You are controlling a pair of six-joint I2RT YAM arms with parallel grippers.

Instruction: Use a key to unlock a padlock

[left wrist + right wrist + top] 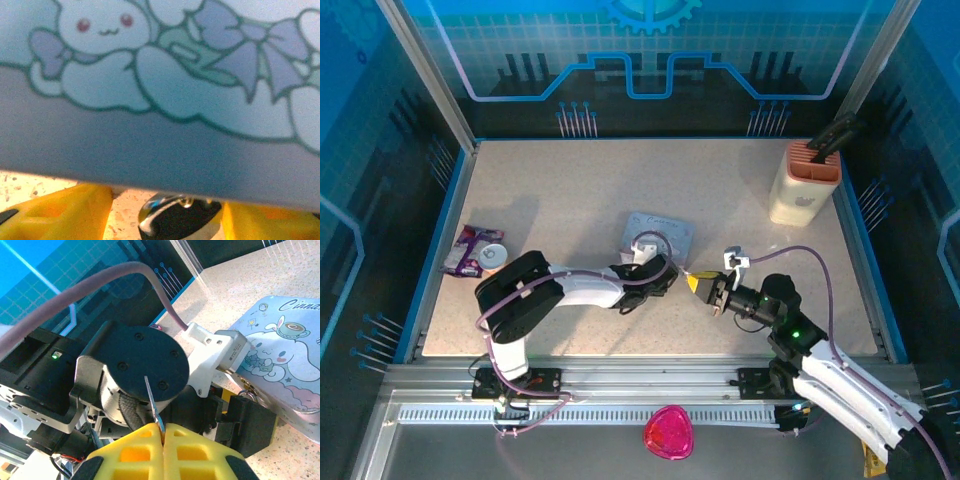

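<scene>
The right gripper [163, 434] pinches the key [152, 402] in closed jaws, the left gripper [662, 277] sets open jaws around the padlock [175, 225] on the counter [570, 190] beside the cartoon tin [160, 100], so insertion likely needs fine keyhole alignment next.

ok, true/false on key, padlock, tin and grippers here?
1. Right gripper is shut on the key. True.
2. The key is in the padlock. False: its blade is free, sticking out of the right gripper.
3. The padlock lies between the left fingers. True.
4. The tin sits in the far right corner. False: it is mid-table; a holder stands there.
</scene>
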